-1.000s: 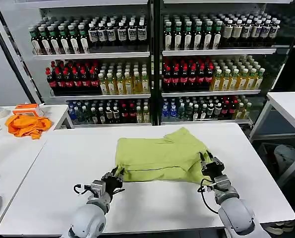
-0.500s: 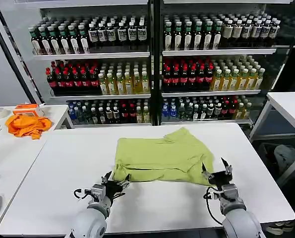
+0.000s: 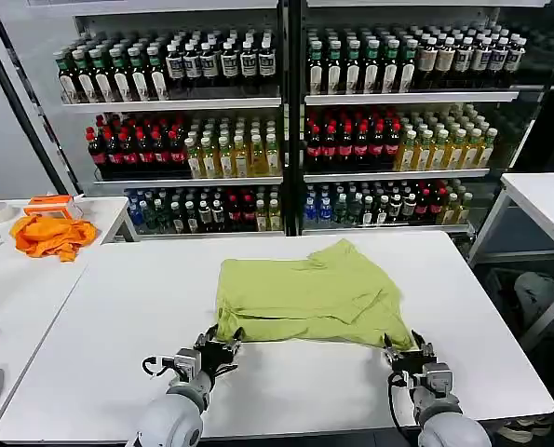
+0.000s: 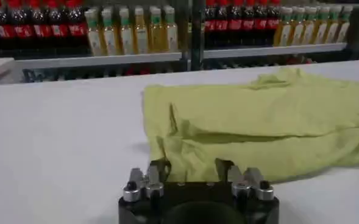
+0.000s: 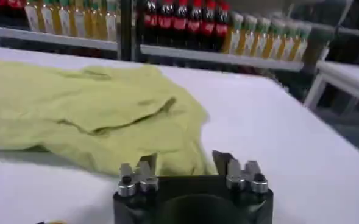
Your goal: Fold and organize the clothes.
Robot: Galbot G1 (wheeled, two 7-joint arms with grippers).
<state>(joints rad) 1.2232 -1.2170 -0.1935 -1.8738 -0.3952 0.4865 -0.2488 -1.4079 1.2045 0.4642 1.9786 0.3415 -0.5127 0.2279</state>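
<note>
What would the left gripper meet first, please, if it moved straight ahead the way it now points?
Most likely the near folded edge of the lime T-shirt, which lies directly before the open left gripper on the white table. Nothing else appears between them, though the remaining gap is hard to judge.

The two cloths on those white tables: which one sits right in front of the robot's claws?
The yellow-green cotton T-shirt, folded on the middle table; both open grippers, left and right, sit at its near edge. The crumpled orange cloth lies far left.
</note>
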